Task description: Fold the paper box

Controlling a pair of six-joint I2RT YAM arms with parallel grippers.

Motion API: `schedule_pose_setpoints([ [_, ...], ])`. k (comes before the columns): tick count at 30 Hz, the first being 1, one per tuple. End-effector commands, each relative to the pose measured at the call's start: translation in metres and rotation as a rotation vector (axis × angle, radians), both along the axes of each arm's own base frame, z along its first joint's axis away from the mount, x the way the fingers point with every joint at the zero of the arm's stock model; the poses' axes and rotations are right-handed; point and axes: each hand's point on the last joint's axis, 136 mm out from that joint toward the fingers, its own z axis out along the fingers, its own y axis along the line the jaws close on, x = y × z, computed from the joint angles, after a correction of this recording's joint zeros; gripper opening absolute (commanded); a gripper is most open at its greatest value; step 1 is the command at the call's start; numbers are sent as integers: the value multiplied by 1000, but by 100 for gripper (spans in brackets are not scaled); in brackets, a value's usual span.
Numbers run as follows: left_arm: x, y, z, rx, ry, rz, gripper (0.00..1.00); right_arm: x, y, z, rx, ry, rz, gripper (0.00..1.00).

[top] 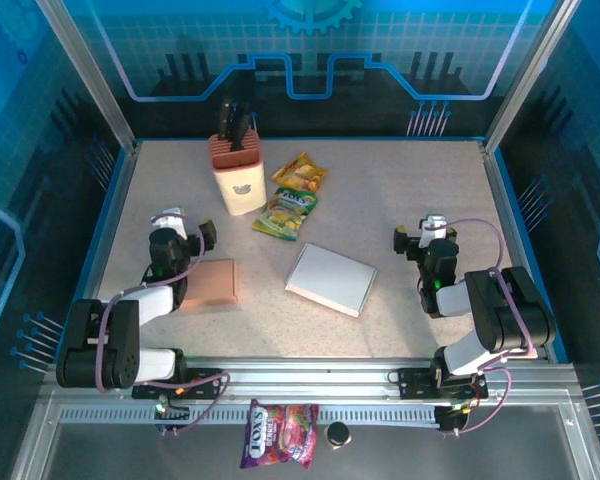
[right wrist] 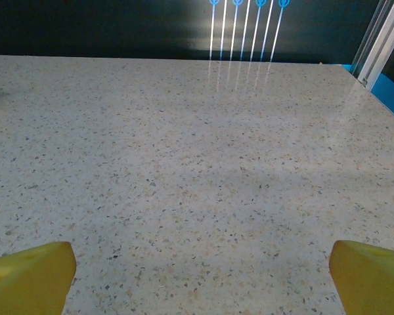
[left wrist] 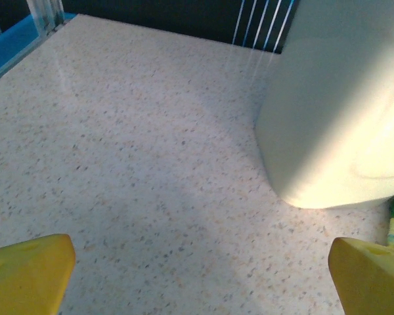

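Observation:
The paper box (top: 330, 280) lies flat and white in the middle of the table, between the two arms. My left gripper (top: 188, 226) stands open to its left, low over the table, with nothing between its yellow fingertips (left wrist: 26, 272); it faces the cream knife block (left wrist: 335, 118). To the right of the box my right gripper (top: 417, 232) is also open. Its yellow fingertips (right wrist: 29, 275) frame bare speckled table. In both wrist views, the left gripper (left wrist: 200, 275) and the right gripper (right wrist: 200, 275) hold nothing.
A pinkish flat sheet (top: 212, 282) lies just right of the left arm. The knife block (top: 240, 180) stands at the back left with two snack packs (top: 290, 200) beside it. A candy bag (top: 280, 435) lies off the table's front edge. Glass walls enclose the table.

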Motion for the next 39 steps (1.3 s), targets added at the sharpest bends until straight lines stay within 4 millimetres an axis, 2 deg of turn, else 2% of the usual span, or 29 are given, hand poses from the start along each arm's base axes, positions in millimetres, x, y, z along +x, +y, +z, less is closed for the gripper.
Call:
schedule_pose_setpoints([
  [1, 9, -3, 4, 5, -60, -14, 99, 10, -3, 13, 5, -33, -7, 100],
  [6, 6, -12, -4, 74, -162, -19, 99, 14, -1, 11, -1, -10, 3, 100],
  [8, 4, -13, -11, 68, -113, -18, 99, 20, 5, 7, -14, 28, 27, 100],
  [11, 13, -15, -13, 70, -86, -32, 99, 23, 15, 7, -38, 43, 65, 100],
  [14, 23, -14, -17, 66, -29, -30, 99, 23, 15, 7, -38, 43, 68, 100],
  [39, 23, -16, -16, 70, -33, -43, 99, 22, 15, 7, -48, 38, 60, 100],
])
